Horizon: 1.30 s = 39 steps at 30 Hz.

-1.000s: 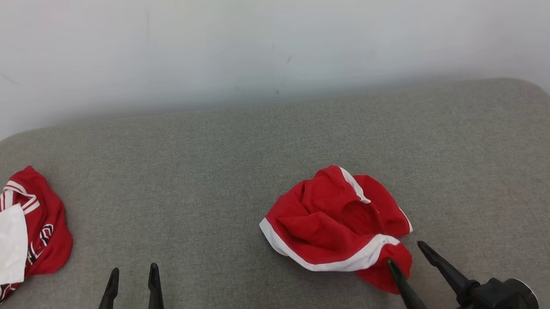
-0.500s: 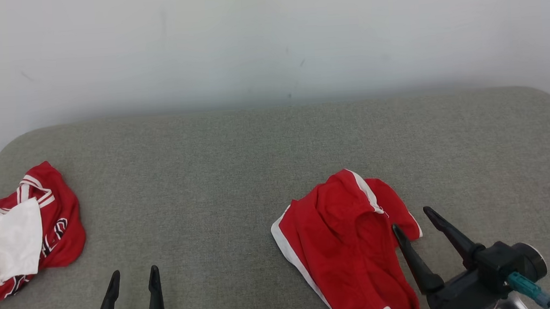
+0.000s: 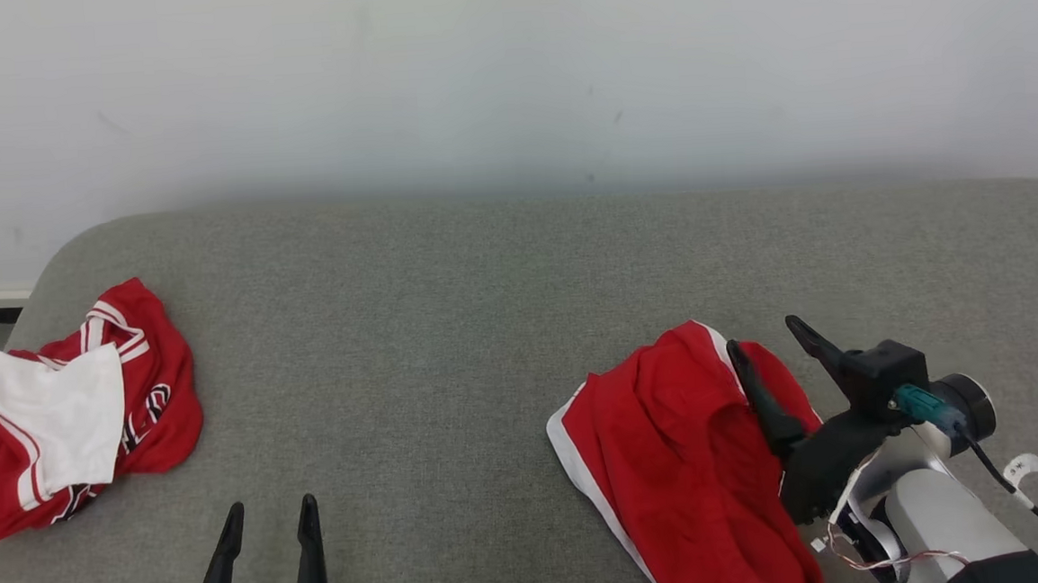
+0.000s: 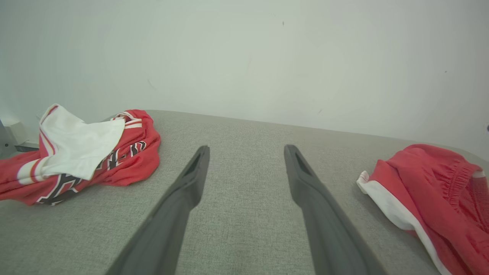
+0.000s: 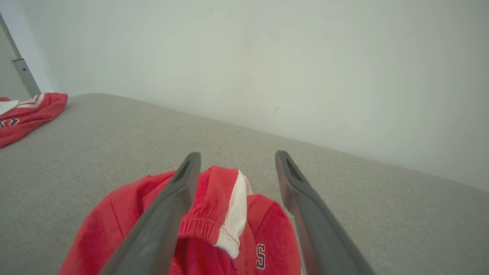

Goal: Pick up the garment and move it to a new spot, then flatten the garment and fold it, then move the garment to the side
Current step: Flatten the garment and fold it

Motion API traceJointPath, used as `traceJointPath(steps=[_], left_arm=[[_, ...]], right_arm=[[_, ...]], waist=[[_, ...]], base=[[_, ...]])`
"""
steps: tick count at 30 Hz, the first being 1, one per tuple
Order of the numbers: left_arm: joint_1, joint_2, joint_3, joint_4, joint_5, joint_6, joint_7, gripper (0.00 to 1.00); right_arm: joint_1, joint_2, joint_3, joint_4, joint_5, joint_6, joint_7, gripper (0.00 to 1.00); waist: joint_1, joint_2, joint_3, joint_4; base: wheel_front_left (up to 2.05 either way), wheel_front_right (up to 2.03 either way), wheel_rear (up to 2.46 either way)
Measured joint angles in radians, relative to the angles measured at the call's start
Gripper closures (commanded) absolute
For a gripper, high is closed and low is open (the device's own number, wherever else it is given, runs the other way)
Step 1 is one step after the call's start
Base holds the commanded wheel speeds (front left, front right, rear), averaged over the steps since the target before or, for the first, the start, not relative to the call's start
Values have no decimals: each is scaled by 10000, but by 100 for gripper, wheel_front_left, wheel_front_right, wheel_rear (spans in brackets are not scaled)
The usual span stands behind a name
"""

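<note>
Approach to the shorts [image 3: 674, 462], head and wrist views. The shorts lie crumpled on the right half of the cushion [image 3: 449, 332], their long axis running from the far waistband toward me and off the near edge of the head view. My right gripper [image 3: 761, 334] stands at their far right end, jaws spread wide and holding nothing. Its inner finger crosses the red cloth and its outer finger stands over bare cushion. In the right wrist view the elastic waistband and a white stripe lie between and under the fingers of this gripper [image 5: 237, 156]. Whether a finger touches the cloth, I cannot tell. My left gripper [image 3: 272, 504] is likewise spread and empty, well apart from the shorts, which lie to its right. The right arm is plainly the nearer. I judge that the coming grasp needs a descent onto the waistband.
</note>
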Motion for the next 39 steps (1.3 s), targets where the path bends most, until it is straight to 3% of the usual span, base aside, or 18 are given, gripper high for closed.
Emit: traceJointPath(steps=[10,11,12,13,25,33,39], left_arm=[[-271,-17,-230,92,-82,0,0,0],[-271,-13,-226,96,-82,0,0,0],[-271,-15,-221,100,-84,0,-2,0],[-271,-15,-203,104,-86,0,-2,0],[-222,-31,-132,165,-104,0,0,0],[-19,-15,-42,155,-96,0,0,0],[169,17,123,81,-90,0,0,0]], right_arm=[[-1210,416,734,3014,711,0,884,0],[-1243,422,842,3175,821,0,943,16],[-1275,405,936,3277,892,0,922,79],[-1315,376,1005,3292,947,0,719,100],[-2201,263,2029,2984,1446,0,-543,100],[-2892,577,2847,1185,1806,0,-1089,100],[-2878,401,2953,-399,1962,0,-1170,100]], waist=[[2,0,389,547],[1,1,411,582],[2,0,428,610],[2,1,440,626],[1,1,153,505],[1,0,-114,610],[-1,-1,-270,556]], base=[[0,0,0],[0,0,0],[0,0,0],[0,0,0],[0,0,0],[0,0,0],[0,0,0]])
